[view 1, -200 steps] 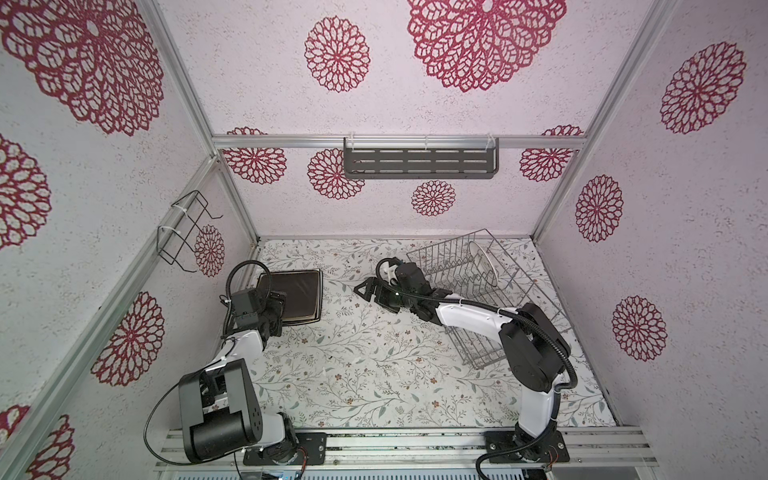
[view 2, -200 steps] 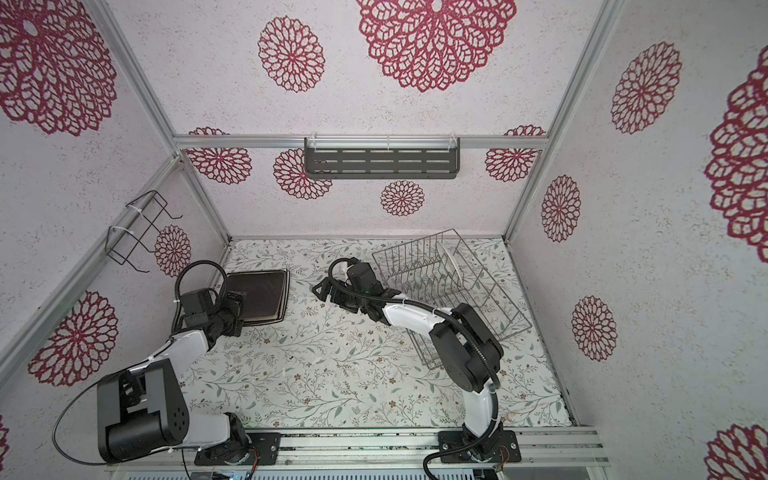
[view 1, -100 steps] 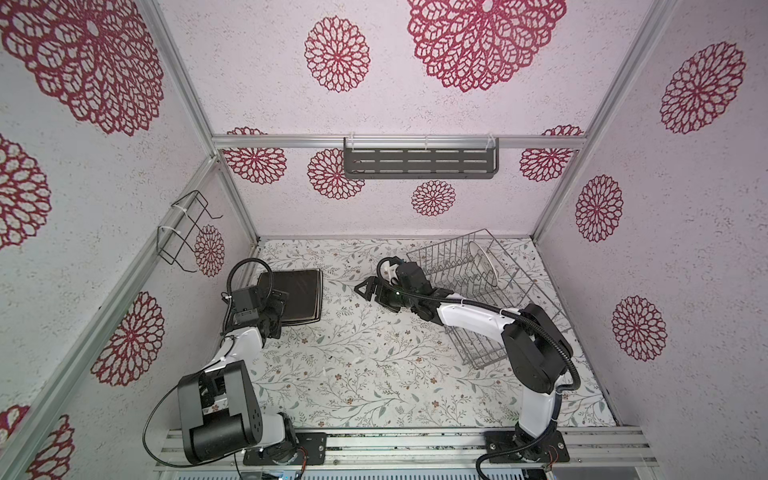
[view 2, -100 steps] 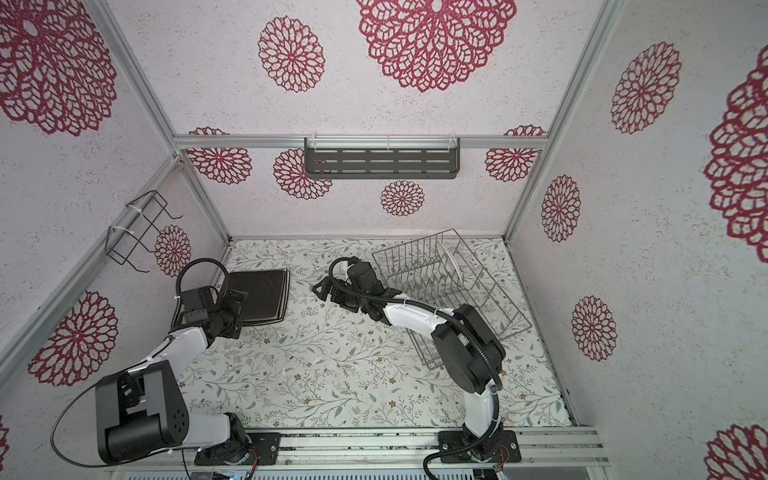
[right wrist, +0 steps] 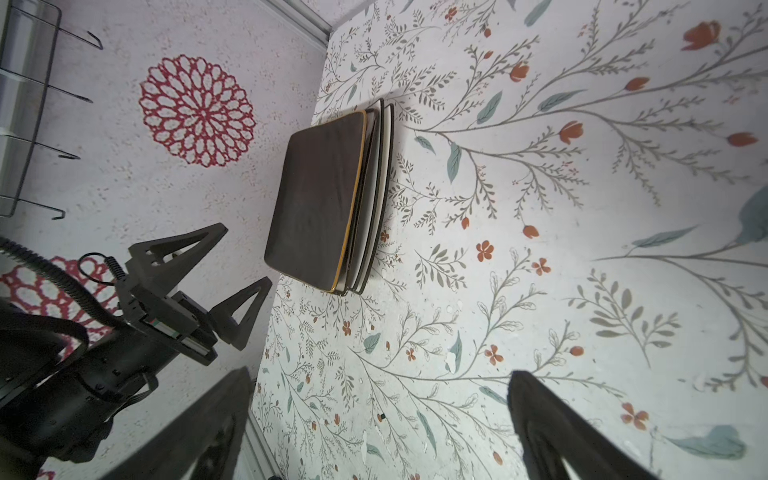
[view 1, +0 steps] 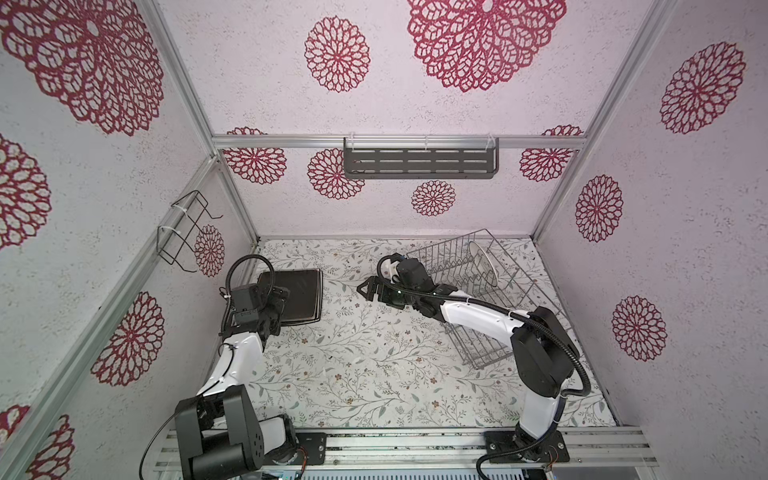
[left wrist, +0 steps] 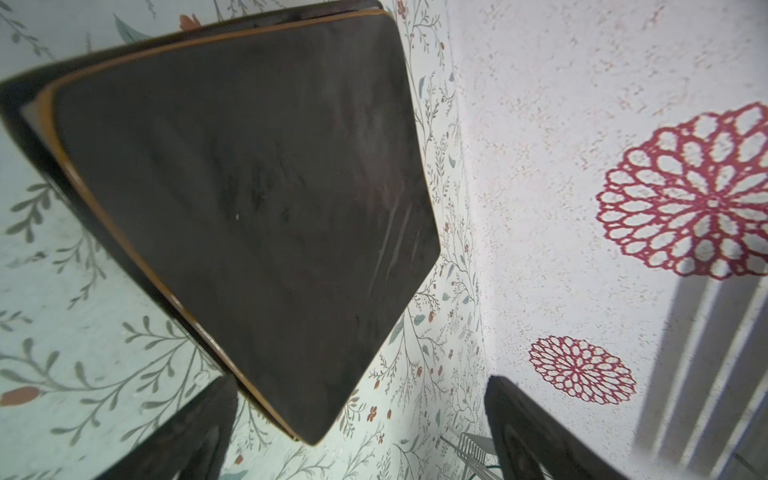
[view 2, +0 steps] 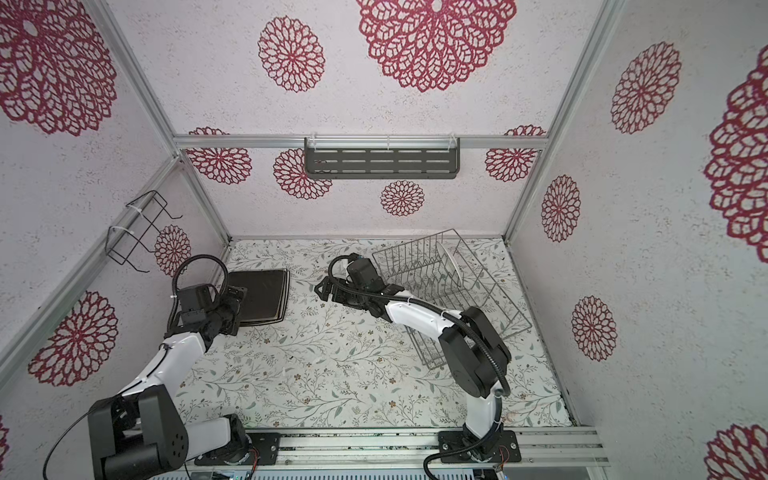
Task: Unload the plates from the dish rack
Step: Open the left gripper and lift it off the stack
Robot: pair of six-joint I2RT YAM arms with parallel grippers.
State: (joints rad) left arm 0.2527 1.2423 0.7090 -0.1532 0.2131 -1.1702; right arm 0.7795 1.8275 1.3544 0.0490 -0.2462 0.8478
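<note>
My left gripper (right wrist: 243, 254) stood wide open and empty just beside the flat stack of square plates (view 1: 300, 296), black on top, at left. My right gripper (view 1: 365, 289) gaped empty mid-table. Far right, the silver wire dish rack (view 1: 509, 291) held one round white plate (view 1: 482, 266) on edge.

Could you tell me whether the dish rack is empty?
Not empty: one round white plate stands on edge in the dish rack.
</note>
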